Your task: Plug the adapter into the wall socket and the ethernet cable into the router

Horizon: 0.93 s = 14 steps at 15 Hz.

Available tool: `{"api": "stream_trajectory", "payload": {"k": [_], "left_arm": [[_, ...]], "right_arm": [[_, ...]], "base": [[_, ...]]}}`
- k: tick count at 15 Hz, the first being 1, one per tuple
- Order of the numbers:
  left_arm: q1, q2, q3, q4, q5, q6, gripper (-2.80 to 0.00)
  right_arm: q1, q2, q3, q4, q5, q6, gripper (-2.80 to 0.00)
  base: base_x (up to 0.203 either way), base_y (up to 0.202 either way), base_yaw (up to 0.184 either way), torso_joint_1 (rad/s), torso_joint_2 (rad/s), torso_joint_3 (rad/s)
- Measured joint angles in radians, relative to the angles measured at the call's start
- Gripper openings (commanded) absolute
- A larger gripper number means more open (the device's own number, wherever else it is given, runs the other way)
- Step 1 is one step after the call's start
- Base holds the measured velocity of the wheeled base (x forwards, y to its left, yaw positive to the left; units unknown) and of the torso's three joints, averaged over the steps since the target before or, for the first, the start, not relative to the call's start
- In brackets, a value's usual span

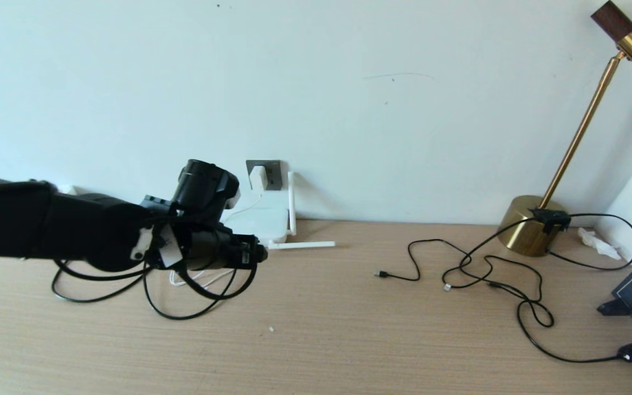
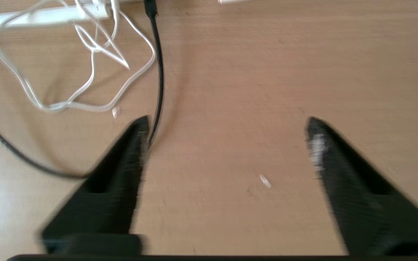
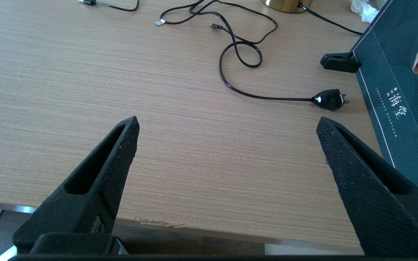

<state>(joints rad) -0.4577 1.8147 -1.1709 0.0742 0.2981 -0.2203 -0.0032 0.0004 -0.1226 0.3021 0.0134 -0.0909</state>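
left gripper (image 2: pixel 227 127) fills the near view, jaws spread wide and holding nothing, hanging over the desk (image 1: pixel 349 340) just in front of the router (image 1: pixel 258 222). adapter (image 1: pixel 258 178) looks seated in the wall socket (image 1: pixel 272 174) just above the router. ethernet cable (image 2: pixel 159 69) runs up to the router's edge, plug apparently in, though the port itself is cut off. both steps look done; next is probably clearing the arm away. right gripper (image 3: pixel 227 123) idles wide and empty, well off from the router.
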Motion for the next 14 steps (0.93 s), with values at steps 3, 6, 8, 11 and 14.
{"api": "stream_trajectory", "payload": {"k": [3, 6, 8, 11, 14], "left_arm": [[-0.063, -0.162, 0.115, 0.000, 0.054, -0.050, -2.80], [-0.126, -0.393, 0.253, -0.001, 0.135, -0.071, -2.80], [-0.115, -0.581, 0.404, -0.012, 0.188, -0.074, -2.80], [0.022, -0.885, 0.675, -0.028, 0.221, -0.065, -2.80], [0.200, -1.191, 0.906, -0.036, 0.194, -0.007, -2.80]], "right_arm": [[0.000, 0.000, 0.000, 0.000, 0.000, 0.000, 0.00], [0.000, 0.000, 0.000, 0.000, 0.000, 0.001, 0.00], [0.000, 0.000, 0.000, 0.000, -0.001, 0.002, 0.00], [0.000, 0.000, 0.000, 0.000, -0.001, 0.004, 0.00], [0.000, 0.000, 0.000, -0.001, -0.001, 0.005, 0.00]], "base": [[0.000, 0.000, 0.000, 0.000, 0.00, 0.000], [0.000, 0.000, 0.000, 0.000, 0.00, 0.000], [0.000, 0.000, 0.000, 0.000, 0.00, 0.000], [0.000, 0.000, 0.000, 0.000, 0.00, 0.000], [0.000, 0.000, 0.000, 0.000, 0.00, 0.000]]}}
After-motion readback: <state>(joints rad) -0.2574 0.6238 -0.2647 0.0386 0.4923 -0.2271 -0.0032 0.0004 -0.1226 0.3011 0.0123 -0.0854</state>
